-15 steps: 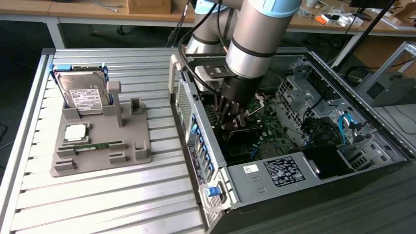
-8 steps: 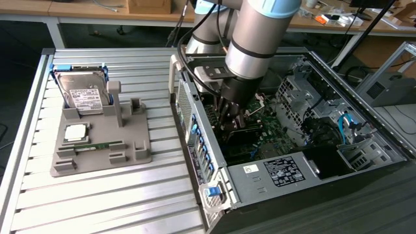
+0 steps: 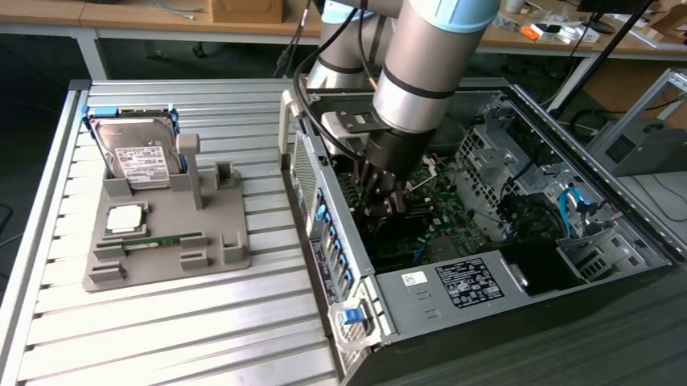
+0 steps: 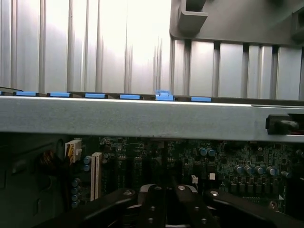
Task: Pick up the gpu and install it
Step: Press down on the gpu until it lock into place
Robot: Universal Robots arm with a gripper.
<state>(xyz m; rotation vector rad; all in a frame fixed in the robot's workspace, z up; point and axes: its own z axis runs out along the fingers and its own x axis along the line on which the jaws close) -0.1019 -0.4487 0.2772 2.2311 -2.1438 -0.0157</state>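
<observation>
Exterior: gripper (image 3: 378, 211) down inside open PC case (image 3: 601, 209), jaws pressed together over the motherboard (image 3: 456, 217); can't make out the gpu. Grey fixture (image 3: 161, 241) on slatted metal bench (image 3: 161, 338) at the exterior view's left holds hard drive (image 3: 137, 157), CPU (image 3: 125, 217), memory stick (image 3: 161, 240). Wrist: gripper (image 4: 166, 202) above board, case wall (image 4: 142, 118) with blue tabs (image 4: 164, 96) across.

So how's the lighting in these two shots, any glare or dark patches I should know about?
Exterior view: even room light on the slatted table, but the computer case interior is shadowed beneath the arm, around the tool. Wrist view: the slats behind the case wall are blown out by glare, while the motherboard below sits dim.
</observation>
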